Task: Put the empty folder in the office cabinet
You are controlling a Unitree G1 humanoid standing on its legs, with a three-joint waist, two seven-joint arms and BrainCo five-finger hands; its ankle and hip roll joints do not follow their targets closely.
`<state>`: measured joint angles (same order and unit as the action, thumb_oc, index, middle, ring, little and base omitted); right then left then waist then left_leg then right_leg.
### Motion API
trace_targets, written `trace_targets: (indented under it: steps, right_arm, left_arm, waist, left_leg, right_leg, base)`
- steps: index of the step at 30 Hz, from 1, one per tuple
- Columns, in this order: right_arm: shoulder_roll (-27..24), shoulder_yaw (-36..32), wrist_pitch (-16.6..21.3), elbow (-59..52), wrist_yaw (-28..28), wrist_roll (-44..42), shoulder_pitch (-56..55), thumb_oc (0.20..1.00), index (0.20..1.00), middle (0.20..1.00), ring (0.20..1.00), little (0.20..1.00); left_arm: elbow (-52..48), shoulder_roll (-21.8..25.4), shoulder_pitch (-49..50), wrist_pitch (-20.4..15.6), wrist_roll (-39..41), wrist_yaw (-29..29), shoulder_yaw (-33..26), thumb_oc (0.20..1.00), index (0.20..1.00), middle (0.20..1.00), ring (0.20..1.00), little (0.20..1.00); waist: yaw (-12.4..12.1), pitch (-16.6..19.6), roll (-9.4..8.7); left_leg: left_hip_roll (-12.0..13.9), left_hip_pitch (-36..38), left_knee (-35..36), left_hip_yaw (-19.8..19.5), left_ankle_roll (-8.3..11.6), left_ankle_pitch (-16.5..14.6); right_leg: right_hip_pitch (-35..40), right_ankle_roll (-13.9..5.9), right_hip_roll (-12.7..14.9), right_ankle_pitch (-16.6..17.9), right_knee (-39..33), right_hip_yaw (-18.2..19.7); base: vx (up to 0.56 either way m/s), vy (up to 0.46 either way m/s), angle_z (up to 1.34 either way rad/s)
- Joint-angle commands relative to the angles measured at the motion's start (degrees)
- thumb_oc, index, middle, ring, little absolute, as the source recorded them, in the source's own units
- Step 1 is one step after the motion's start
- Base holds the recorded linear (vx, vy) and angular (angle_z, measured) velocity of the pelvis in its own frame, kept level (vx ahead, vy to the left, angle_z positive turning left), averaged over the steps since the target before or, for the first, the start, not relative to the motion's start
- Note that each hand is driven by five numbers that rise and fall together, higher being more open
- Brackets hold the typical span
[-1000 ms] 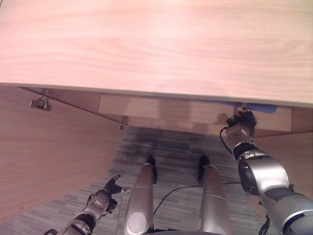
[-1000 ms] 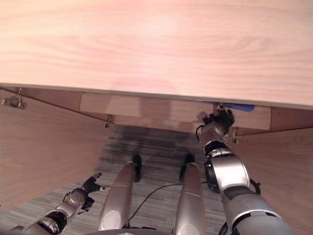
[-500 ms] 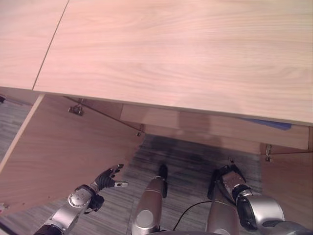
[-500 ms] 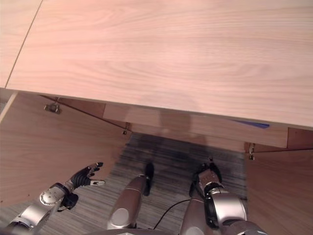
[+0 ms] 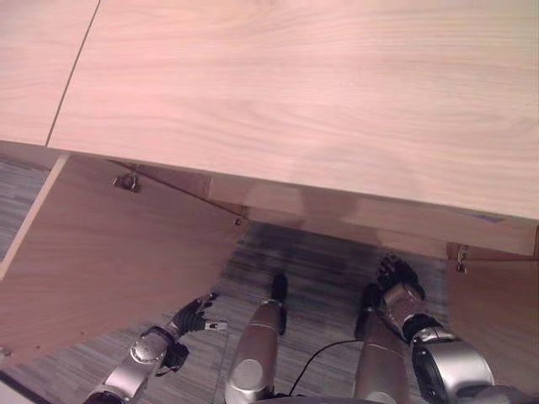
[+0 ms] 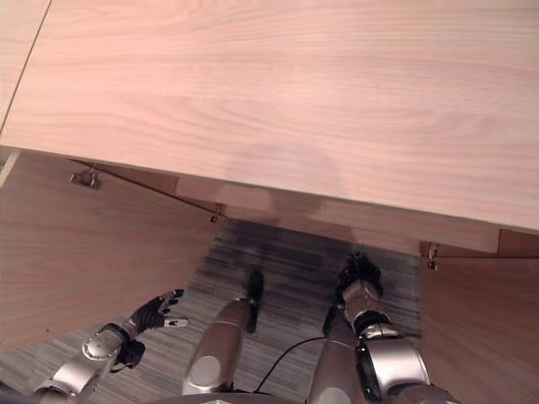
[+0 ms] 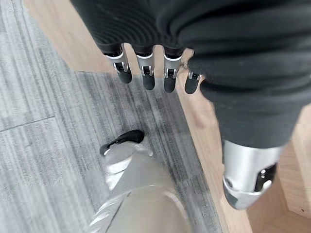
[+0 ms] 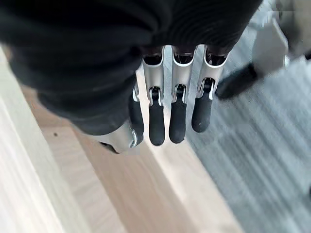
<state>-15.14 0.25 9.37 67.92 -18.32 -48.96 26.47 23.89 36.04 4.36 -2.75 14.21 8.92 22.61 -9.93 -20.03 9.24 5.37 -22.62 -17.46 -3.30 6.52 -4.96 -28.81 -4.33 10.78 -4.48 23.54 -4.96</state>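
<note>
Below: two hands, left hand (image 5: 192, 318), right hand (image 5: 397, 284), both empty.

right hand (image 5: 397, 284) withdrawn from cabinet (image 5: 354, 220), empty

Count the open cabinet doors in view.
2: the left door swung out by the left hand, and the right door beside the right hand. Both hands hold nothing. Further doors may lie outside the views.
</note>
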Motion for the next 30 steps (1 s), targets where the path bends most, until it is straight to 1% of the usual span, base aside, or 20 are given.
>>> trace_targets:
  steps: [1,2,3,4,6,7,8,9,10,11,12,13,16,17,19,24,27,29,30]
  right_arm:
    - [1.1,1.3,0.9,-2.6,2.2,6.1,-2.6,0.2,0.2,0.2,0.2,0.2]
    - [1.3,2.1,0.7,-3.4,2.5,7.3,-4.4,0.2,0.2,0.2,0.2,0.2]
    - [1.4,2.2,0.6,-3.6,2.5,7.3,-4.6,0.2,0.2,0.2,0.2,0.2]
    - [1.6,3.0,0.5,-4.6,3.0,8.8,-7.0,0.2,0.2,0.2,0.2,0.2]
    - [1.7,4.3,0.1,-6.5,3.9,10.9,-10.8,0.2,0.2,0.2,0.2,0.2]
    - [1.3,5.4,-0.4,-8.5,4.9,13.3,-13.9,0.2,0.2,0.2,0.2,0.2]
    - [0.9,6.0,-0.8,-9.3,5.5,14.7,-15.6,0.2,0.2,0.2,0.2,0.2]
    - [0.4,6.7,-1.2,-10.3,6.1,16.4,-16.9,0.2,0.2,0.2,0.2,0.2]
    - [0.4,6.7,-1.2,-10.4,6.0,16.4,-17.0,0.2,0.2,0.2,0.2,0.2]
    - [-0.4,7.7,-1.6,-11.1,6.7,19.0,-18.5,0.2,0.2,0.2,0.2,0.2]
    - [-2.1,9.5,-1.8,-13.1,7.8,24.4,-20.8,0.2,0.2,0.2,0.2,0.2]
    - [-2.1,9.5,-1.8,-13.3,7.8,24.5,-21.0,0.2,0.2,0.2,0.2,0.2]
    - [-5.7,13.2,-1.6,-17.9,9.8,34.2,-24.6,0.2,0.2,0.2,0.2,0.2]
    - [-7.4,15.7,-1.2,-18.7,10.8,39.9,-25.6,0.2,0.2,0.2,0.2,0.2]
    - [-8.6,16.9,-0.8,-21.0,11.8,43.9,-26.3,0.2,0.2,0.2,0.2,0.2]
    - [-9.5,17.7,-0.4,-23.9,12.6,47.5,-26.7,0.2,0.2,0.2,0.2,0.2]
    - [-10.2,17.6,0.1,-25.4,12.5,48.3,-26.4,0.2,0.2,0.2,0.2,0.2]
    - [-10.5,17.4,-0.1,-26.9,11.9,47.9,-25.1,0.2,0.2,0.2,0.2,0.2]
    - [-10.5,17.4,-0.1,-26.9,11.9,47.9,-25.1,0.2,0.2,0.2,0.2,0.2]
  left_arm:
    - [-2.9,2.9,2.8,-2.0,-0.6,-0.6,-1.2,1.0,1.0,1.0,1.0,1.0]
    - [-2.6,2.4,3.1,-1.8,-0.6,-0.8,-1.5,1.0,1.0,1.0,1.0,1.0]
    - [-2.6,2.4,3.2,-1.8,-0.6,-0.8,-1.6,1.0,1.0,1.0,1.0,1.0]
    - [-2.3,1.7,3.6,-1.7,-0.6,-1.0,-1.9,1.0,1.0,1.0,1.0,1.0]
    - [-1.1,0.0,4.0,-1.4,-0.3,-1.6,-2.7,1.0,1.0,1.0,1.0,1.0]
    - [0.4,-1.5,4.2,-1.3,-0.4,-2.1,-3.3,1.0,1.0,1.0,1.0,1.0]
    - [0.9,-2.2,4.4,-1.2,-0.5,-2.3,-3.5,1.0,1.0,1.0,1.0,1.0]
    - [1.3,-2.7,4.6,-1.3,-0.7,-2.5,-3.7,1.0,1.0,1.0,1.0,1.0]
    - [1.3,-2.8,4.6,-1.3,-0.7,-2.5,-3.7,1.0,1.0,1.0,1.0,1.0]
    - [2.1,-3.5,4.6,-1.4,-0.9,-2.7,-3.8,1.0,1.0,1.0,1.0,1.0]
    - [5.0,-4.3,5.5,-2.1,-1.8,-2.8,-4.6,1.0,1.0,1.0,1.0,1.0]
    - [5.2,-4.4,5.5,-2.3,-1.9,-2.8,-4.6,1.0,1.0,1.0,1.0,1.0]
    - [9.4,-6.1,6.3,-3.2,-3.5,-2.7,-4.8,1.0,1.0,1.0,1.0,1.0]
    - [11.4,-7.0,6.3,-3.6,-4.9,-2.3,-4.7,1.0,1.0,1.0,1.0,1.0]
    - [13.3,-7.8,6.3,-4.0,-6.5,-2.1,-4.9,1.0,1.0,1.0,1.0,1.0]
    - [16.5,-9.5,6.7,-4.6,-8.6,-2.4,-6.0,1.0,1.0,1.0,1.0,1.0]
    - [16.9,-9.5,7.7,-5.0,-9.1,-2.4,-6.5,1.0,1.0,1.0,1.0,1.0]
    - [12.3,-8.8,8.3,-4.3,-7.6,-2.1,-6.4,1.0,1.0,1.0,1.0,1.0]
    - [12.2,-8.8,8.3,-4.3,-7.6,-2.1,-6.4,1.0,1.0,1.0,1.0,1.0]
  waist:
    - [0.0,0.6,-1.43]
    - [0.3,0.9,-1.81]
    - [0.3,1.0,-1.79]
    - [0.9,1.3,-2.23]
    - [1.9,2.2,-3.3]
    - [2.8,3.1,-4.18]
    - [3.3,3.6,-4.59]
    - [3.7,4.2,-4.88]
    - [3.8,4.2,-4.85]
    - [4.2,4.8,-5.25]
    - [4.8,5.7,-5.72]
    - [4.8,5.7,-5.62]
    - [5.8,7.3,-6.41]
    - [6.1,8.4,-6.86]
    - [6.3,9.7,-7.31]
    - [6.5,12.1,-8.02]
    - [6.3,12.5,-8.11]
    - [6.1,12.5,-8.11]
    - [6.1,12.5,-8.12]
  left_leg:
    - [0.3,-0.9,9.7,-4.1,-0.15,6.5]
    - [0.7,0.0,10.6,-4.0,-0.13,6.8]
    - [0.7,0.1,10.8,-4.0,-0.14,6.8]
    - [1.1,1.3,11.9,-3.7,-0.15,7.1]
    - [1.8,3.3,14.0,-3.2,-0.13,7.6]
    - [2.3,5.4,16.0,-2.8,-0.12,8.0]
    - [2.6,6.5,17.1,-2.5,-0.15,8.2]
    - [2.9,7.3,18.2,-2.3,-0.17,8.9]
    - [2.9,7.4,18.3,-2.3,-0.17,8.9]
    - [3.0,8.6,19.4,-2.1,-0.18,9.2]
    - [3.1,10.1,20.6,-1.6,-0.07,9.5]
    - [3.2,10.4,20.8,-1.5,-0.07,9.6]
    - [3.3,12.8,21.6,-0.9,0.03,9.3]
    - [3.4,14.3,21.8,-0.8,0.08,9.0]
    - [3.5,15.8,21.9,-0.5,0.11,8.5]
    - [3.6,19.3,22.3,0.3,0.1,7.2]
    - [3.6,20.3,22.3,0.4,0.05,6.8]
    - [3.7,20.8,22.3,0.4,-0.09,6.5]
    - [3.7,20.8,22.3,0.4,-0.09,6.5]
  right_leg:
    - [7.0,-2.7,1.1,-5.6,-0.9,-2.2]
    - [7.7,-2.9,1.1,-5.2,-1.6,-2.3]
    - [7.8,-2.91,1.1,-5.1,-1.8,-2.4]
    - [8.5,-3.08,1.1,-4.5,-2.5,-2.4]
    - [9.8,-3.37,0.9,-3.5,-4.3,-2.5]
    - [11.1,-3.72,0.7,-2.6,-5.8,-2.6]
    - [11.7,-3.87,0.6,-2.1,-6.7,-2.6]
    - [12.3,-4.06,0.4,-1.1,-8.0,-2.6]
    - [12.4,-4.06,0.4,-1.1,-8.1,-2.6]
    - [13.1,-4.26,0.2,-0.6,-9.0,-2.6]
    - [14.2,-4.54,0.0,0.0,-10.3,-2.7]
    - [14.4,-4.55,-0.1,0.1,-10.5,-2.7]
    - [16.6,-5.08,-0.3,1.0,-12.7,-2.6]
    - [18.0,-5.28,-0.4,1.2,-13.4,-2.6]
    - [19.4,-5.5,-0.5,1.1,-14.0,-2.6]
    - [22.5,-5.83,-0.7,0.9,-15.5,-2.1]
    - [23.3,-5.9,-0.7,0.7,-15.7,-2.0]
    - [23.4,-5.79,-0.7,0.7,-15.5,-1.6]
    - [23.5,-5.79,-0.7,0.7,-15.5,-1.6]
  base:
    - [0.08,0.049,0.11]
    - [0.04,0.032,0.08]
    - [0.05,0.046,0.03]
    - [0.06,0.043,-0.04]
    - [0.11,0.048,-0.04]
    - [0.13,0.042,-0.11]
    - [0.1,0.057,-0.18]
    - [0.04,0.034,-0.14]
    - [0.05,0.04,-0.15]
    - [0.07,0.057,-0.17]
    - [0.07,0.057,-0.16]
    - [0.07,0.055,-0.14]
    - [0.09,0.042,-0.1]
    - [0.15,0.033,-0.06]
    - [0.13,0.032,-0.06]
    - [0.1,0.018,-0.08]
    - [0.07,0.003,-0.01]
    - [0.03,-0.008,-0.04]
    - [0.0,0.0,0.0]
